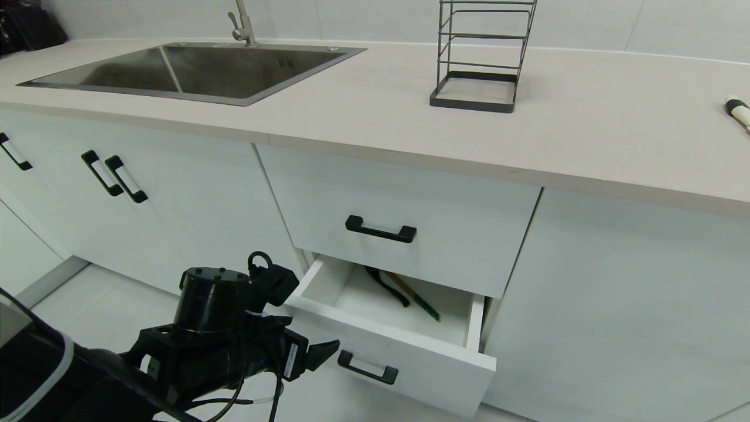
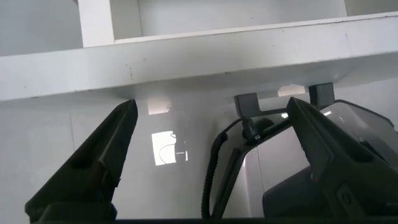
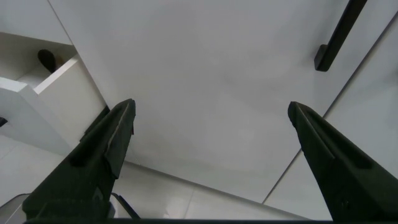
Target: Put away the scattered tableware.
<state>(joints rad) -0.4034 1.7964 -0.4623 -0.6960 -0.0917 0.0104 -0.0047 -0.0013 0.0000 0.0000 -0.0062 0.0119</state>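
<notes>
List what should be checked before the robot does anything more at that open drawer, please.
1. Lower drawer pulled out: ok.
2. Utensils lying flat inside it, below the rim: ok, though their far ends are hidden under the upper drawer.
3. Left gripper empty, fingers open: ok.
4. Left gripper lined up with the drawer handle: cannot tell; it sits close beside the handle, not on it.
5. Right gripper empty, fingers open, facing a cabinet front: ok.
6. Everything put away: not ok; a white item with a black end lies on the countertop at the robot's right.
</notes>
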